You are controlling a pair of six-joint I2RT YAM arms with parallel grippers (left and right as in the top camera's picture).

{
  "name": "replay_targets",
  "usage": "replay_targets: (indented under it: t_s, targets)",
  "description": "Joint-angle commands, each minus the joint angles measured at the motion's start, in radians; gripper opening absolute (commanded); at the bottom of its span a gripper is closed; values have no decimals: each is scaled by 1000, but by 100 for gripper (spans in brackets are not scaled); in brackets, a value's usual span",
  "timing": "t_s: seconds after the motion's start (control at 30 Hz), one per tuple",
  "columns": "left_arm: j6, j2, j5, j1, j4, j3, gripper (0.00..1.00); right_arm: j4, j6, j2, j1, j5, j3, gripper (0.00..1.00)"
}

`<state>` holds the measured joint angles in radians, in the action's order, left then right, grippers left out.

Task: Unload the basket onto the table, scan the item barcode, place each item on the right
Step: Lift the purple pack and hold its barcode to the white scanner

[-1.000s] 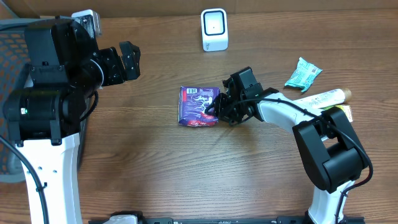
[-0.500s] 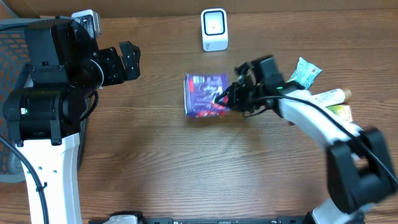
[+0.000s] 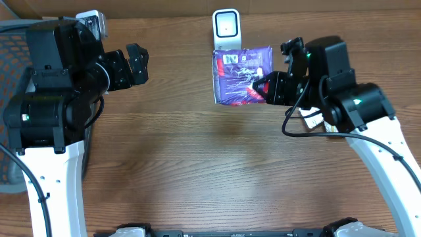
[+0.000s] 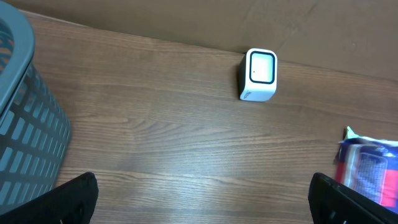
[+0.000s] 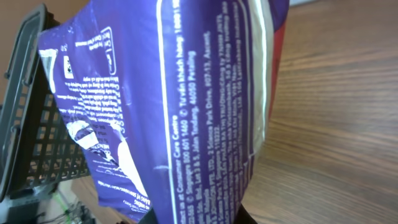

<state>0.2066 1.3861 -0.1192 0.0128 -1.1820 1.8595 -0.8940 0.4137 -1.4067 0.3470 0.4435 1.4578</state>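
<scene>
**Desk lead:** Where's the item right now?

**Me:** I have the purple packet [image 3: 240, 74] pinched in my right hand [image 3: 261, 89]. The hand is pressed together on the edge nearest its wrist, and the packet sticks out beyond the fingertips, held up off the desk [image 3: 197, 171].

**Desk lead:** And the scanner?

**Me:** The white scanner [image 3: 226, 29] stands past the packet's far corner from that hand, toward the back of the desk. From overhead the packet's top edge meets the scanner's base — whether they touch, I can't tell.

**Desk lead:** Can you see the code?

**Me:** My right wrist camera is filled by the packet, tilted, with small white print running along it. The barcode patch [image 5: 51, 62] sits at the corner far from the hand. I can't tell whether it faces the scanner.

**Desk lead:** Left side?

**Me:** My left hand [image 3: 135, 64] is spread wide, well apart from the packet. Its camera looks across the wood — scanner ahead of it, the grey basket [image 4: 25, 124] off to its left, and a corner of the packet at its right.
</scene>
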Motion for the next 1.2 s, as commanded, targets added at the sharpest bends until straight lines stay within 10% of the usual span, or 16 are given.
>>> replay_targets:
  t_s: [0.0,0.43,0.7,0.93,1.17]
  targets:
    - [-19,0,-4,0,3,8,99,-23,-49,23,-2,-35,90,4]
    - [-19,0,-4,0,3,8,100,-77,-41,3,0,-60,235,4]
    - [-19,0,-4,0,3,8,100,-269,-132,-231,73,-722,606,4]
    - [-19,0,-4,0,3,8,100,-33,-370,-512,181,-1435,606,4]
    - [-19,0,-4,0,3,8,100,317,-1031,-721,193,-1527,605,4]
